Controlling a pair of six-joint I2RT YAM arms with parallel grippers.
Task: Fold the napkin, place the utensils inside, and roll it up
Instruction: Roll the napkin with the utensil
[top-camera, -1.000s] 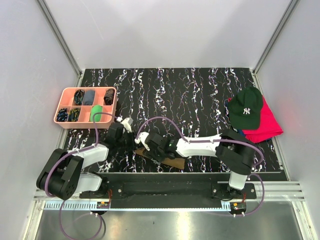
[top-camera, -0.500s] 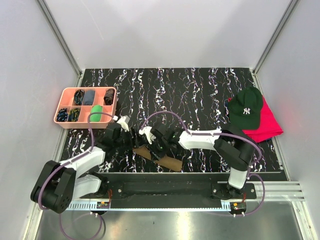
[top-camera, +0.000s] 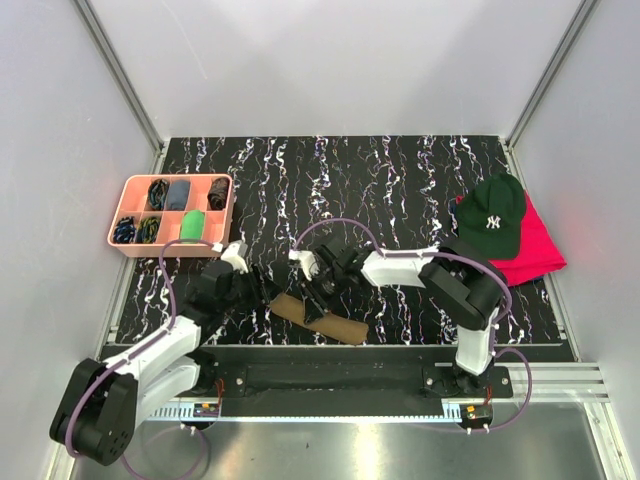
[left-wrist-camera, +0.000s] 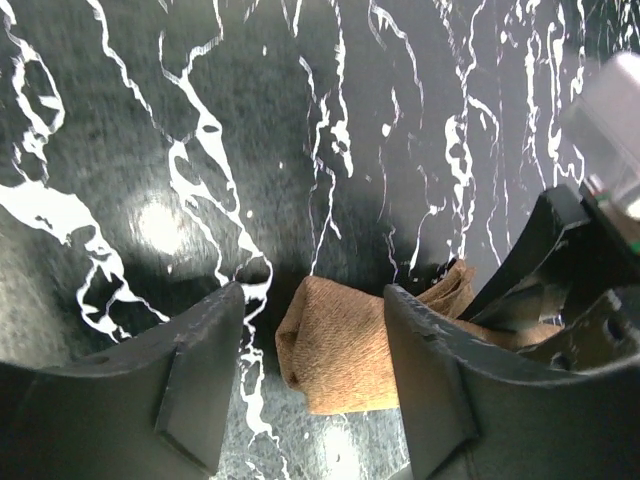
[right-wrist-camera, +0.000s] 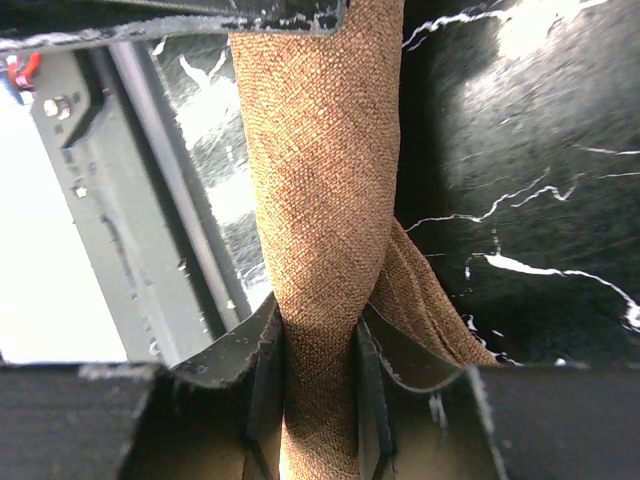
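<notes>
The olive-brown napkin (top-camera: 322, 320) lies rolled into a tube near the table's front edge, slanting from upper left to lower right. My right gripper (top-camera: 315, 297) reaches down from the right and is shut on the roll (right-wrist-camera: 325, 200), both fingers pressing its sides (right-wrist-camera: 320, 340). My left gripper (top-camera: 262, 288) stands open just off the roll's left end. In the left wrist view that end (left-wrist-camera: 350, 345) sits between the spread fingers (left-wrist-camera: 312, 300), nearer the right finger, with a gap on the left. The utensils are hidden.
A pink compartment tray (top-camera: 222, 215) with small items sits at the left. A dark green cap (top-camera: 492, 222) rests on a red cloth (top-camera: 540, 250) at the right. The metal base rail (right-wrist-camera: 150, 200) runs close beside the roll.
My left gripper opened and stayed by the roll's left end. My right gripper closed on the roll. The roll still lies near the front edge.
</notes>
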